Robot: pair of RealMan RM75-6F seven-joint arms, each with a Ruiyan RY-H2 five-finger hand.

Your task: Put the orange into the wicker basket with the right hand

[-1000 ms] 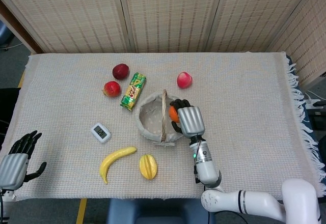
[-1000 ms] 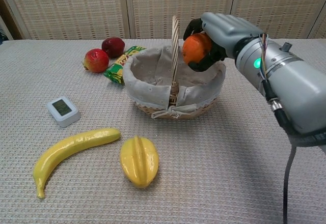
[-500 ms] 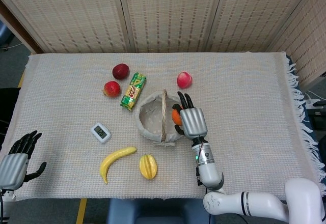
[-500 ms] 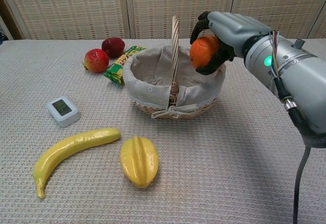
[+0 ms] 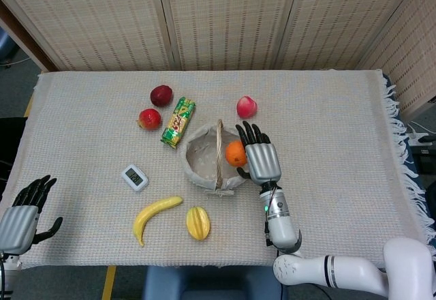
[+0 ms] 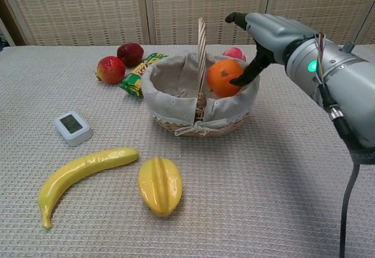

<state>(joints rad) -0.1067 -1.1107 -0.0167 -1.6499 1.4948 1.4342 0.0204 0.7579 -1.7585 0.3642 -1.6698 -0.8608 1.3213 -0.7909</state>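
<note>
1. We log one orange (image 6: 224, 77), inside the wicker basket (image 6: 176, 97) on the side right of its upright handle, level with the cloth-lined rim.
2. Right hand (image 6: 270, 32): the chest view shows its fingers (image 6: 249, 73) spread, one dark tip touching the orange's right side, nothing gripped. The head view shows the same hand (image 5: 261, 158) from above, fingers fanned over the basket's right rim, the orange (image 5: 236, 153) just beside them.
3. Left hand (image 5: 24, 215): only the head view shows it, at the lower left corner over the table's edge, fingers loosely apart and holding nothing.
4. The head view shows the pink peach (image 5: 246, 106) whole; in the chest view it is mostly hidden behind the basket and orange.
5. Surface: one table (image 5: 340, 143) under a beige woven cloth, fringed at its right edge. Behind it stand woven-panel screens (image 5: 225, 20).
6. Other items, counted: one dark red apple; one brighter (image 5: 149, 118) red pomegranate; one green snack packet (image 5: 178, 121); one white digital timer (image 5: 135, 177); one banana (image 5: 154, 215); one yellow starfruit (image 5: 197, 223).
</note>
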